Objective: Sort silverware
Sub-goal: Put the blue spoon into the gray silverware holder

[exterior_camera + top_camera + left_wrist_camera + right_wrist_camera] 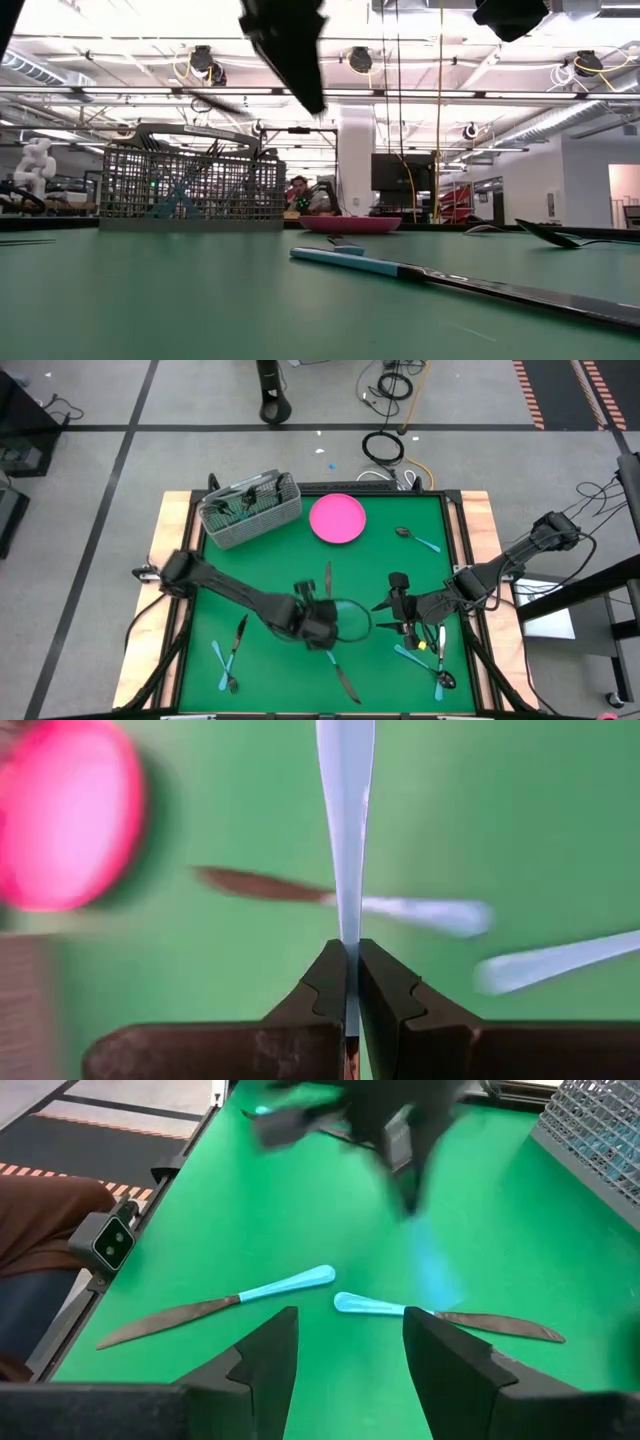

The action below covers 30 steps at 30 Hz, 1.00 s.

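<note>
My left gripper [352, 982] clamps a blue handle [346, 810] — handle runs straight ahead; basket [249, 508] at eleven o'clock, left arm nearer.

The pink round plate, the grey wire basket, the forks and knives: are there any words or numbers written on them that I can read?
No text can be read in any view.
Pink round plastic plate: plain, no writing.
Grey wire-mesh basket: no label showing.
Light blue plastic handle clamped in the left pincer: plain, no mark.
Two blue-handled metal knives on the green table mat: no stamp visible.
Room signs behind the table in the low view: too small to read.
</note>
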Available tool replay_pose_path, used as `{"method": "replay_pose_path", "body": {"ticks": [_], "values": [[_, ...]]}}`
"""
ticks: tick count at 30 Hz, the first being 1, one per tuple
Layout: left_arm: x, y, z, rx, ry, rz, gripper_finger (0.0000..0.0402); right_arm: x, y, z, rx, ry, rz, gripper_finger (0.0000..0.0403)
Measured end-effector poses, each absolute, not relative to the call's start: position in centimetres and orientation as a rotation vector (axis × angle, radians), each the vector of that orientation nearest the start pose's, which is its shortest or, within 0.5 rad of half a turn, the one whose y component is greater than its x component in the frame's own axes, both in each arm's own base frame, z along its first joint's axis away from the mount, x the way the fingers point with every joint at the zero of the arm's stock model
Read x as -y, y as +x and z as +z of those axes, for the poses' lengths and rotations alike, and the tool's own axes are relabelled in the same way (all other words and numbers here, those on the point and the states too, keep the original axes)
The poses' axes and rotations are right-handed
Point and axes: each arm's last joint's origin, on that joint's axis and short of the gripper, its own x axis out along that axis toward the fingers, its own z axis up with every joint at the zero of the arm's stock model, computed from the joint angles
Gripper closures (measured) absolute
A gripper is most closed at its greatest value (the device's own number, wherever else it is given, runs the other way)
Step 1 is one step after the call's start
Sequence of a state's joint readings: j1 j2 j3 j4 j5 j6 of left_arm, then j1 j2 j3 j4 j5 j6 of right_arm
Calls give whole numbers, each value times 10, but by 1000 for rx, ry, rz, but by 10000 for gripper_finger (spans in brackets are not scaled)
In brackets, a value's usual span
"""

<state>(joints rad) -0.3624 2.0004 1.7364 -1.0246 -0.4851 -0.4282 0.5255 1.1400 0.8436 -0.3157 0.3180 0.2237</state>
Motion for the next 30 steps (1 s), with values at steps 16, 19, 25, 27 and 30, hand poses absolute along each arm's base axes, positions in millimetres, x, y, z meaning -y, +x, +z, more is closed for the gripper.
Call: {"method": "replay_pose_path", "body": {"ticks": [16,19,25,27,30], "values": [[9,344,288,-1608,861,485,391,-111,212,275,-568,-51,111,232],[-18,344,289,-1695,976,452,391,-111,212,275,-564,-67,106,232],[-73,336,290,-1848,1014,446,391,-109,212,275,-555,-93,44,232],[-87,333,290,-1897,1019,417,391,-109,212,274,-565,-99,44,232],[-105,328,291,-1954,1024,401,391,-108,211,272,-586,-110,41,232]]}}
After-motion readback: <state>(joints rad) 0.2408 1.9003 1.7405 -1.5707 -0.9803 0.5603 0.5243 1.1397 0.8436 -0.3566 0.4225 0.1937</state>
